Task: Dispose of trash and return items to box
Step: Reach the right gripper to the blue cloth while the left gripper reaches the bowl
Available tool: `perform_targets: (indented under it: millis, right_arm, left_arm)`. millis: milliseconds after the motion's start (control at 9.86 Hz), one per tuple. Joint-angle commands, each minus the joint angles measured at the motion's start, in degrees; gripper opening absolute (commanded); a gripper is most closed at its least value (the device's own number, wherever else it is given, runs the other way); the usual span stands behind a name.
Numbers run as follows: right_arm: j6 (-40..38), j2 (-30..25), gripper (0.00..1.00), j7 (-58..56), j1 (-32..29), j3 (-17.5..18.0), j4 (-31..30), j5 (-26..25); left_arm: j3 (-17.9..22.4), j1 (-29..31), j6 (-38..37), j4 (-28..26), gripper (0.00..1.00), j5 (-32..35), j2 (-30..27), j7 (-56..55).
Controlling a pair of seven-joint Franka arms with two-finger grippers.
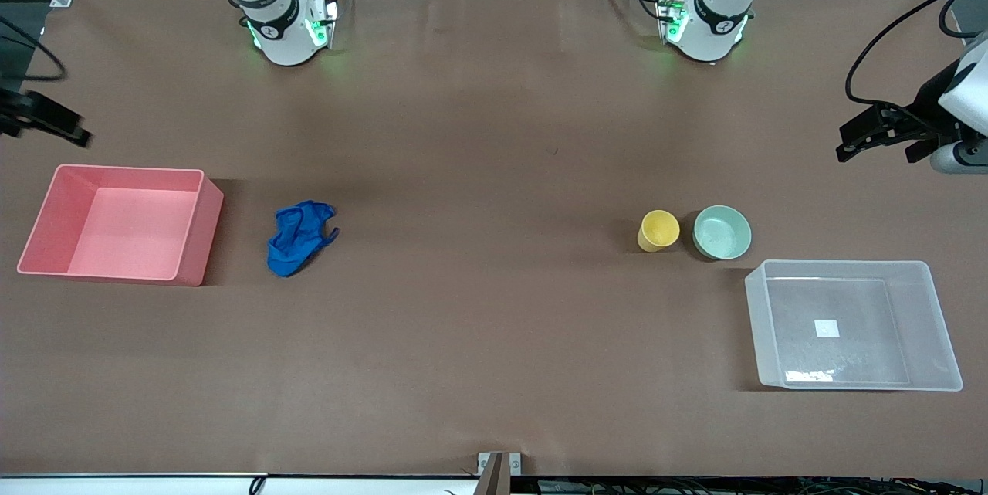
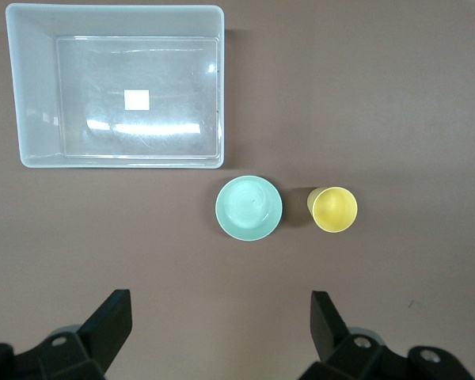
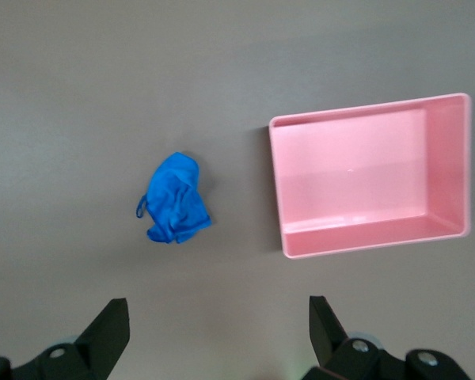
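Both have fingers apart: left gripper [image 2: 222, 332] high over the desk [image 1: 494, 132] by the clear box [image 1: 853, 325], right gripper [image 3: 218, 332] moving near pink bin [image 1: 120, 221]. Blue trash [image 1: 297, 236] lies beside that bin; yellow cup [image 1: 658, 230] & green bowl [image 1: 722, 232] sit just beside the box, farther from cam. Risk: cup and bowl nearly touch, so I may knock 1 grabbing the other; limp trash may slip.

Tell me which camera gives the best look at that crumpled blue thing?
The right wrist view. It looks straight down on the blue crumpled piece, showing its folds and a small loop at its edge, beside the pink bin. The front view also shows it, but smaller. The left wrist view does not show it at all.
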Motion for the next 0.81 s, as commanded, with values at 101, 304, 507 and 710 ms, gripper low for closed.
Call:
perform_targets:
  millis: [101, 304, 507, 710]
  right_arm:
    - [22.4, 2.6, 1.00, 7.3, 2.3, 2.9, -19.0, -1.1]
    - [36.9, 8.3, 1.00, 11.6, 3.3, 5.0, -27.2, -2.0]
    - [49.3, 13.5, 1.00, 11.8, 4.6, 5.1, -34.0, -2.6]
    - [56.4, 16.9, 1.00, 11.8, 4.6, 5.1, -37.2, -2.7]
  left_arm:
    - [-0.4, -0.3, 5.4, -5.5, 1.00, -0.3, 0.7, -0.2]
    - [-0.4, -0.2, 11.2, -11.5, 1.00, -0.4, 0.6, 0.6]
    - [-0.4, 0.1, 20.4, -19.4, 1.00, -0.5, 0.5, 0.6]
    - [-0.4, 0.1, 30.6, -27.1, 1.00, -0.6, 1.9, 0.6]
